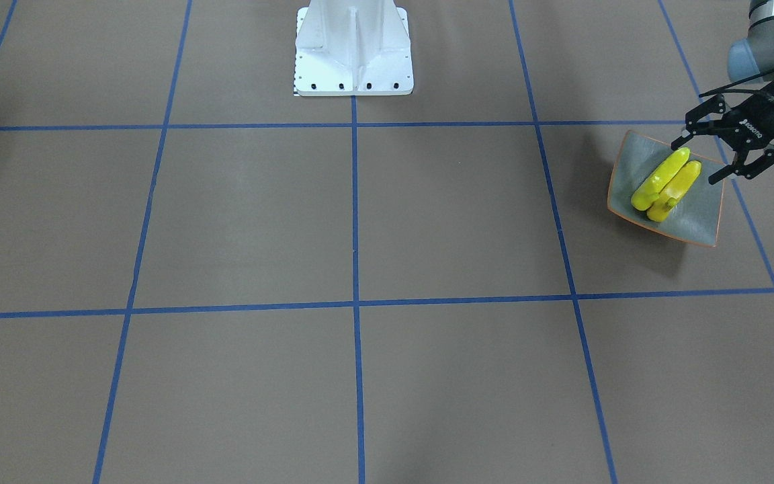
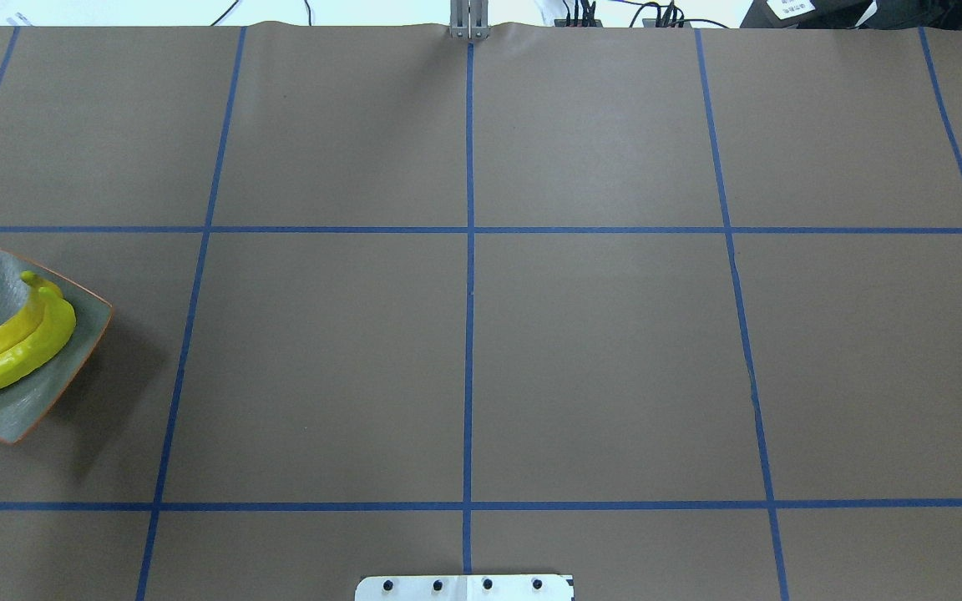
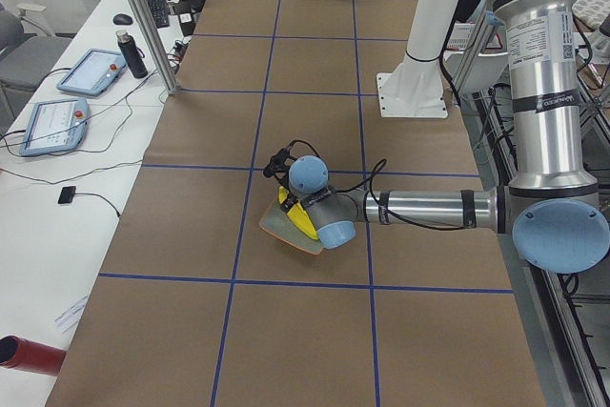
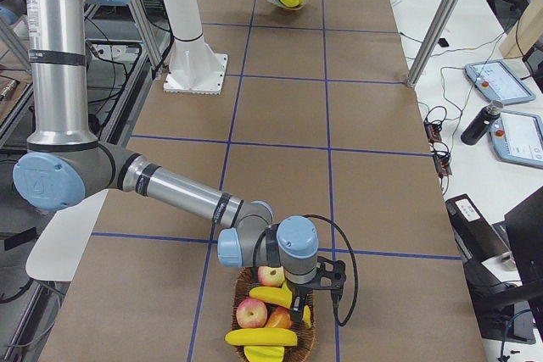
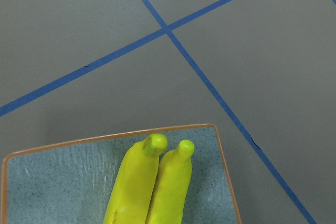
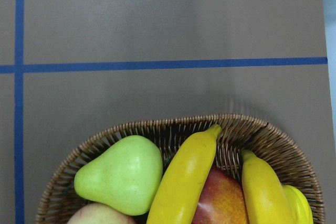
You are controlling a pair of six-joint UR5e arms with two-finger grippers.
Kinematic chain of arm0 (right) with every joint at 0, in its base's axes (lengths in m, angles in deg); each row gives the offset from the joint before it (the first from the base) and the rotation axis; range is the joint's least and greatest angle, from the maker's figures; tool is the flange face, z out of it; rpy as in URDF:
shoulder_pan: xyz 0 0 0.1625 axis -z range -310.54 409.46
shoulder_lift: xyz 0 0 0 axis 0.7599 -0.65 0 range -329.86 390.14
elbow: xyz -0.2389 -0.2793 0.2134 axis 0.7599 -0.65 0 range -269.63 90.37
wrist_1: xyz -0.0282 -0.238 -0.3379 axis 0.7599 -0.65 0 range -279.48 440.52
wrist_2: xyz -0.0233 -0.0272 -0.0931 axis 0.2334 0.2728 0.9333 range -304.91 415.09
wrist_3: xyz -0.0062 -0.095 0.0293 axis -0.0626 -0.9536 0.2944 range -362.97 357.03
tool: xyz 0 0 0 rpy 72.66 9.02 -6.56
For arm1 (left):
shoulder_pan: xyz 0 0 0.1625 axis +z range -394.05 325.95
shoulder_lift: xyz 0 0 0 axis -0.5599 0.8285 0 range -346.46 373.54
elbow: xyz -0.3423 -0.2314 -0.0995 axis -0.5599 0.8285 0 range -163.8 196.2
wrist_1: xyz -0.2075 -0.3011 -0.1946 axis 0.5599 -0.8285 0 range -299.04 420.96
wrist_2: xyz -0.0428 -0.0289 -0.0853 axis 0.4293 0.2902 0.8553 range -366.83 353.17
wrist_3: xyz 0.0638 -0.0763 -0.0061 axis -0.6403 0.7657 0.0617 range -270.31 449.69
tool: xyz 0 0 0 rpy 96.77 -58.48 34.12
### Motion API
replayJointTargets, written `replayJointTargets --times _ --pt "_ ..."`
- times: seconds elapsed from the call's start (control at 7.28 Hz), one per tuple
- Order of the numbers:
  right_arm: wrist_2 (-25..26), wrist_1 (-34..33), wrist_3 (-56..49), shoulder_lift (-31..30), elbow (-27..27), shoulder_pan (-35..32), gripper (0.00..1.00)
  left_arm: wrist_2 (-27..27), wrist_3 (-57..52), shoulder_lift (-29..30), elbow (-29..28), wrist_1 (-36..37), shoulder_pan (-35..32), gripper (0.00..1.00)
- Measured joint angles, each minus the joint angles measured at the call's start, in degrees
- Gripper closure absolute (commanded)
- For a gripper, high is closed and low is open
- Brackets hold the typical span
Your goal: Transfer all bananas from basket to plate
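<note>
Two glossy yellow toy bananas (image 1: 666,183) lie on the square speckled grey plate (image 1: 703,218); the left gripper (image 1: 695,162) hangs spread and empty over their ends. The woven wicker basket (image 6: 131,129) holds more bananas (image 6: 184,177). The right gripper (image 4: 299,304) there is parted. It should pinch one mid-length and lift straight.

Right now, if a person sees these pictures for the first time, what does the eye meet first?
Two bright yellow bananas lie side by side on the grey plate at the table's end on the robot's left, with the open left claw at its edge. At the opposite end, a wicker basket holds more bananas with a green pear.
</note>
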Motion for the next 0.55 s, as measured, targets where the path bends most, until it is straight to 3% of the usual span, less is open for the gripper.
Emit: replayJointTargets --times 0.55 --pt "5.3 3.8 5.9 -0.5 -3.5 1.8 0.17 -0.2 0.0 0.5 0.1 -0.1 0.0 0.0"
